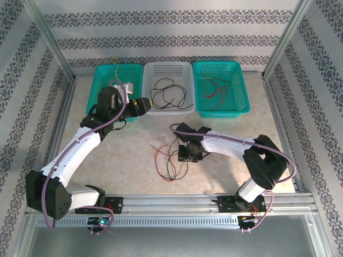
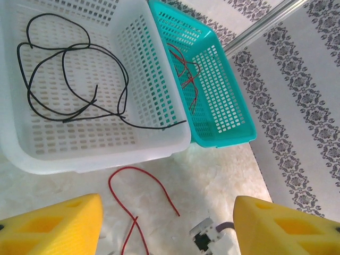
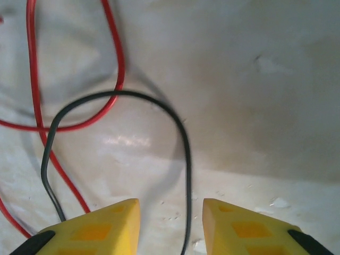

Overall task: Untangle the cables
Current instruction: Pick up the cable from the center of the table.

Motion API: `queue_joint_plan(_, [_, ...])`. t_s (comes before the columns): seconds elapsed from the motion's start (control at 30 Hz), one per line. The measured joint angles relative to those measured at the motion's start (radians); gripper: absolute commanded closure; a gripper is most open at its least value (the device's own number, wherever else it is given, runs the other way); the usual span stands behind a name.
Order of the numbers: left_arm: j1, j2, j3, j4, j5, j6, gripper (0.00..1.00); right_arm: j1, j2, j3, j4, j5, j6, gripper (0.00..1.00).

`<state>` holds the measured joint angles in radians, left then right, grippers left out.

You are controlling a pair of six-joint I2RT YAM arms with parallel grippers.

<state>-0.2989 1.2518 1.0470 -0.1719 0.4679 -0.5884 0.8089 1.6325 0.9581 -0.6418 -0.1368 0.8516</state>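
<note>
Partway through the sort, black cables (image 2: pixel 71 50) are already lying loose in the white basket (image 2: pixel 95 162) and red cables (image 1: pixel 214 88) in the teal basket (image 1: pixel 220 64) on its right. On the table (image 3: pixel 255 106) in front of you, a red cable (image 3: pixel 119 64) and a black cable (image 3: pixel 186 154) are crossing each other, so that knot is what is left. Your right gripper (image 3: pixel 171 223) is hovering low over it, fingers apart and straddling the black strand without pinching it. Your left gripper (image 2: pixel 167 223) is hanging near the white basket's front, fingers spread wide and carrying nothing.
</note>
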Motion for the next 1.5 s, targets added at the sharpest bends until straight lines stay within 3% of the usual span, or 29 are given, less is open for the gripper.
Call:
queue_joint_plan(0.13, [0.000,0.000,-0.003,0.000,0.000,0.000,0.34,0.034,0.060,0.002,-0.003,-0.011,0.034,0.66])
queue_joint_plan(0.6, [0.000,-0.011,-0.014,0.000,-0.001,0.001,0.35,0.045,-0.009,-0.024,-0.055,-0.006,0.093,0.64])
queue_joint_plan(1.2, [0.000,-0.017,-0.021,0.000,-0.001,0.001,0.35,0.053,0.014,-0.025,-0.062,-0.008,0.116,0.63])
queue_joint_plan(1.33, [0.000,-0.019,-0.021,0.000,-0.001,0.002,0.35,0.053,0.014,-0.025,-0.062,-0.014,0.128,0.69])
queue_joint_plan(1.5, [0.000,-0.023,-0.022,0.000,-0.001,0.002,0.35,0.053,0.018,-0.025,-0.061,-0.021,0.138,0.84])
